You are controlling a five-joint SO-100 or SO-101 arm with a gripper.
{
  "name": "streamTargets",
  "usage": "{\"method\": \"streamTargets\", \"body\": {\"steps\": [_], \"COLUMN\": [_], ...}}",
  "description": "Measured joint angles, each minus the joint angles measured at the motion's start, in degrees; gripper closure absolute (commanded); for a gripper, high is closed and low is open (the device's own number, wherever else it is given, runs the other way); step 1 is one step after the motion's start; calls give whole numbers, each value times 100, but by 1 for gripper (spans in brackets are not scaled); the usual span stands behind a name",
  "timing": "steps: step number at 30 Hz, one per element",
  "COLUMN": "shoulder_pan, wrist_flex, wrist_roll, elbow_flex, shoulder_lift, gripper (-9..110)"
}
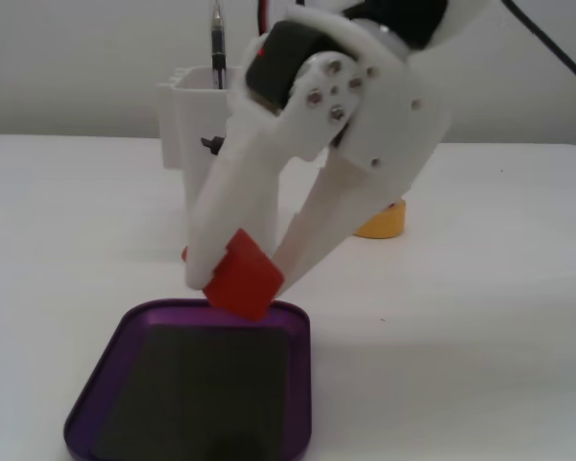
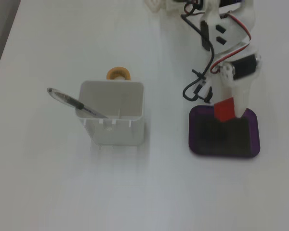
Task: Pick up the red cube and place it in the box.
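The red cube is clamped between the white fingers of my gripper, held in the air just over the far rim of the box, a shallow purple tray with a dark floor. From above, the cube hangs over the top edge of the box, with the gripper shut on it and the arm reaching down from the top of that view. A shadow falls on the tray floor under the cube.
A tall white container holding a pen stands behind the tray, left of the arm. A yellow tape roll lies beyond the gripper, also seen as the yellow roll behind the container.
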Motion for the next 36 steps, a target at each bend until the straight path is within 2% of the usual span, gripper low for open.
{"method": "streamTargets", "body": {"steps": [10, 16, 20, 28, 36], "shoulder_pan": [123, 18, 53, 26, -281], "wrist_flex": [53, 562, 967, 2241, 4764], "wrist_roll": [88, 88, 88, 88, 88], "elbow_flex": [-694, -729, -844, -2048, -3920], "shoulder_lift": [-1072, -1090, -1090, -1090, -1090], "gripper": [101, 89, 86, 85, 85]}}
